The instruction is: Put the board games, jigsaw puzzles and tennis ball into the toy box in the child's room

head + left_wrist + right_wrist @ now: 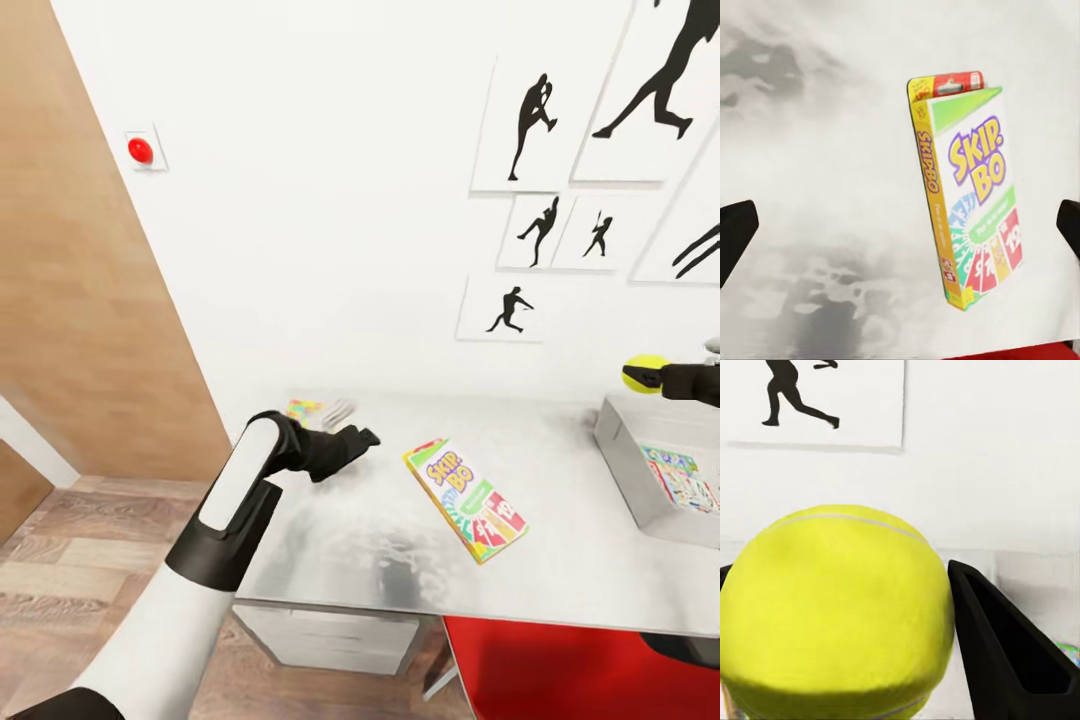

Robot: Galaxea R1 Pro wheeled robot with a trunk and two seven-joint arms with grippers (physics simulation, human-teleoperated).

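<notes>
Between my right gripper's (640, 375) fingers (1009, 660) sits the tennis ball (832, 615), clamped on both sides and held in the air just above the far-left corner of the toy box (625, 440). Right wrist view adds the seam line on the ball and a silhouette poster (814, 401) on the wall behind; head view shows a colourful puzzle (685, 478) lying inside the box. Right arm comes in from the right edge, roughly level. Skip-Bo game (466, 500) lies flat mid-table (560, 590), well apart from both grippers. Left gripper (362, 437) hovers over the table's left part with fingertips (735, 232) spread wide, holding nothing, forearm angled up from lower left. Another colourful flat item (303, 409) lies behind the left wrist, too hidden to identify.
</notes>
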